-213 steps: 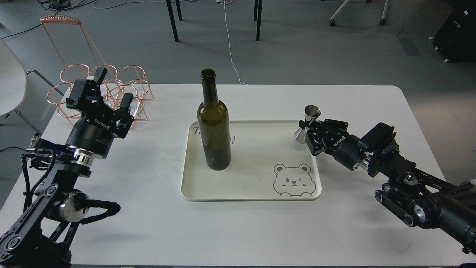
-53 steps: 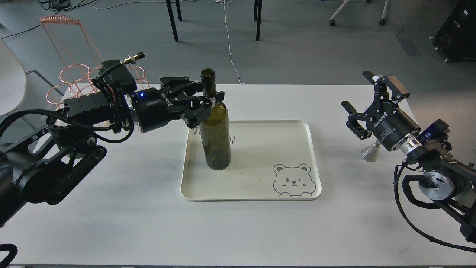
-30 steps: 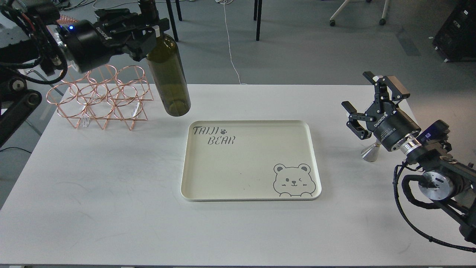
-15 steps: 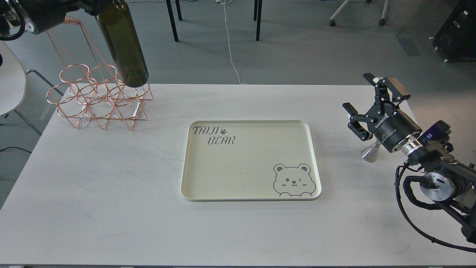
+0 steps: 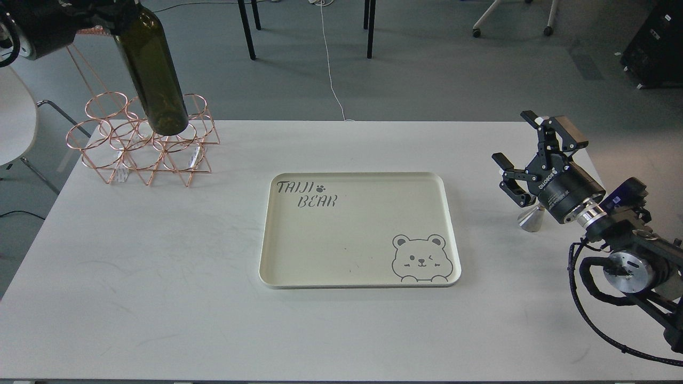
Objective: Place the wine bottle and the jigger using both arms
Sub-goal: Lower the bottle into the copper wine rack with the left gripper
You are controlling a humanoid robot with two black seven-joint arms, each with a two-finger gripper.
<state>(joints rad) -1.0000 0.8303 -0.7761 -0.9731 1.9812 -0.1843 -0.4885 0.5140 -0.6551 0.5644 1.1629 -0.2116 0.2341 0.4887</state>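
Observation:
The dark olive-green wine bottle (image 5: 153, 74) hangs tilted in the air at the far left. Its base is just above the rings of the copper wire rack (image 5: 114, 154), and its neck runs out of the top edge. My left gripper (image 5: 109, 9) shows only partly at the top edge, shut on the bottle's neck. The steel jigger (image 5: 528, 220) stands on the table at the right, right of the tray, its upper half hidden behind my right gripper. My right gripper (image 5: 516, 143) is open and empty, just above the jigger.
A cream tray (image 5: 363, 250) with a bear drawing lies mid-table with nothing on it. The copper rack stands at the table's back left corner. A white chair (image 5: 16, 122) is off the left edge. Table legs and chairs stand on the floor behind.
My left arm lifted the bottle off the tray and carried it left; in the last half second it moved further left and lower over the rack. The right gripper set down the jigger, opened and rose.

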